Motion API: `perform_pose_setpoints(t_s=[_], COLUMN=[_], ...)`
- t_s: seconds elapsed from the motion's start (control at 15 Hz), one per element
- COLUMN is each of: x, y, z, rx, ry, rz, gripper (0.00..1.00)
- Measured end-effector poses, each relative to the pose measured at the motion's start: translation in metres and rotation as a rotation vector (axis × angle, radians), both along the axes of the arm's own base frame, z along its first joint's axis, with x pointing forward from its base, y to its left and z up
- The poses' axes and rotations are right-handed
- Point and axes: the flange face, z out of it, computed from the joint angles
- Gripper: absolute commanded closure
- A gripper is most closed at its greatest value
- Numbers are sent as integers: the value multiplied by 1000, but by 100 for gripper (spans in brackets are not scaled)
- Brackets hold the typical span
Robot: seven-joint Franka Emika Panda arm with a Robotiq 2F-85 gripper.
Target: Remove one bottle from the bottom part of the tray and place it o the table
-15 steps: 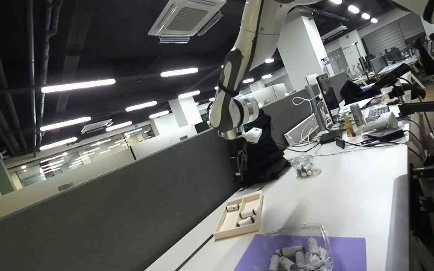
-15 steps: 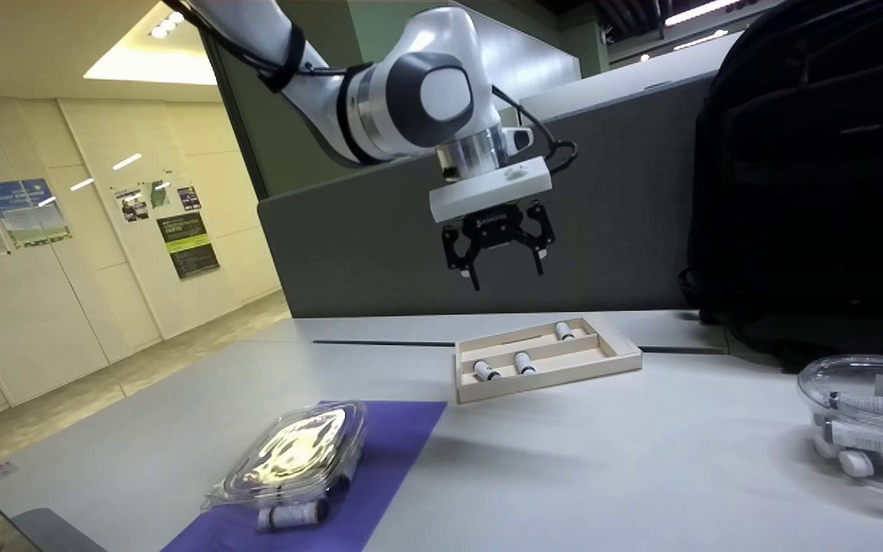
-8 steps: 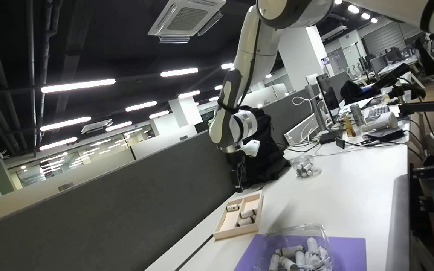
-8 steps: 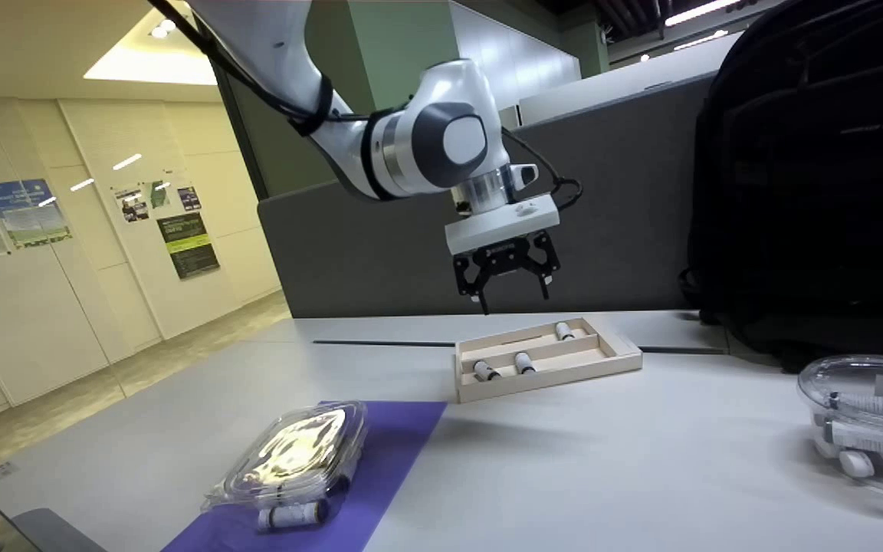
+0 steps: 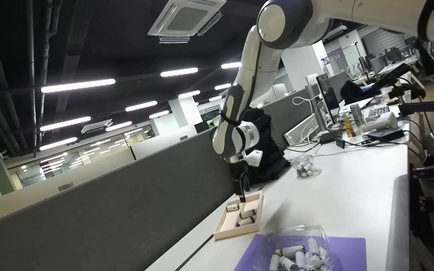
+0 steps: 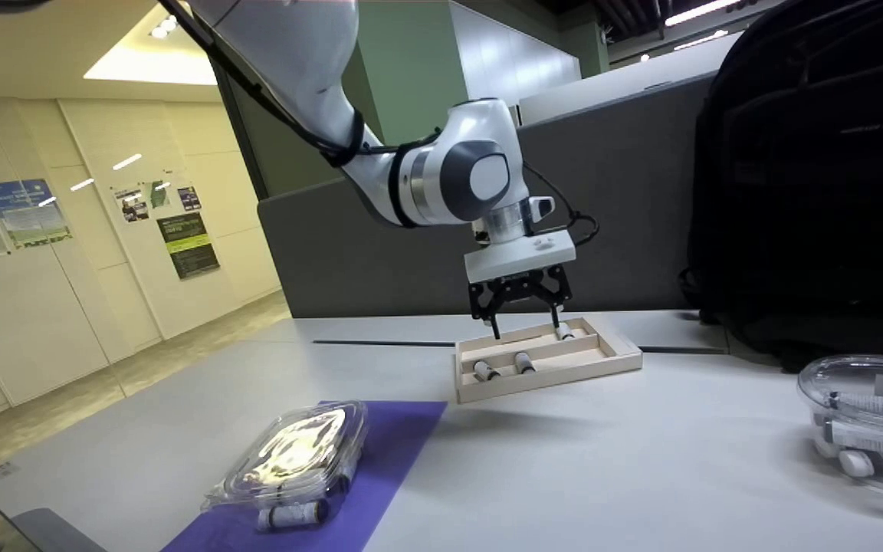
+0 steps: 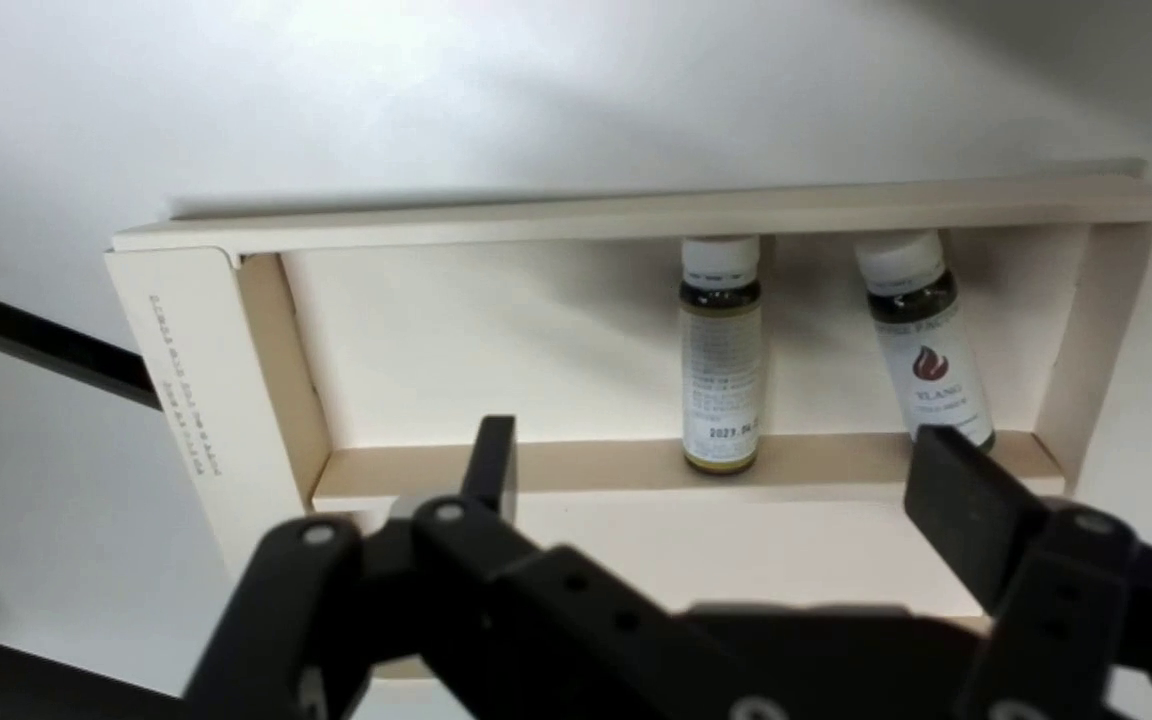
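Note:
The tan tray (image 6: 549,378) lies on the white table (image 6: 602,460), split lengthwise into two compartments. One compartment holds two white-labelled bottles, the middle bottle (image 6: 524,363) and the end bottle (image 6: 486,371). The other compartment holds a single bottle (image 6: 564,331). In the wrist view the middle bottle (image 7: 722,370) lies straight and the end bottle (image 7: 928,350) is tilted, both with caps against the tray's rim (image 7: 636,215). My gripper (image 6: 526,329) is open and empty above the single-bottle compartment. In the wrist view its fingers (image 7: 716,436) are wide apart; the single bottle is mostly hidden there.
A purple sheet (image 6: 411,437) with a clear box of bottles (image 6: 296,452) lies near the tray. A round clear tub of bottles (image 6: 863,437) stands farther along the table. A dark grey partition (image 6: 380,261) and a black backpack (image 6: 809,192) stand behind.
My gripper has come down from well above the tray to just over it, shifting slightly sideways. It has stayed open. The tray and bottles have not moved.

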Motion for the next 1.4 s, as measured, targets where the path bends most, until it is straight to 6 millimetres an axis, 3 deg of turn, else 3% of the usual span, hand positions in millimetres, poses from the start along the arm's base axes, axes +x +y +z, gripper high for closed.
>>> perform_pose_setpoints(t_s=[0.53,0.6,0.73,1.33,1.4], x=[9,10,12,18,19], y=[3,2,2,1,1], z=[-33,-36,-42,-62,-63], rx=[19,19,17,5,4], ry=[39,44,57,95,94], rz=[8,9,16,38,39], gripper=[0,25,33,97,94])
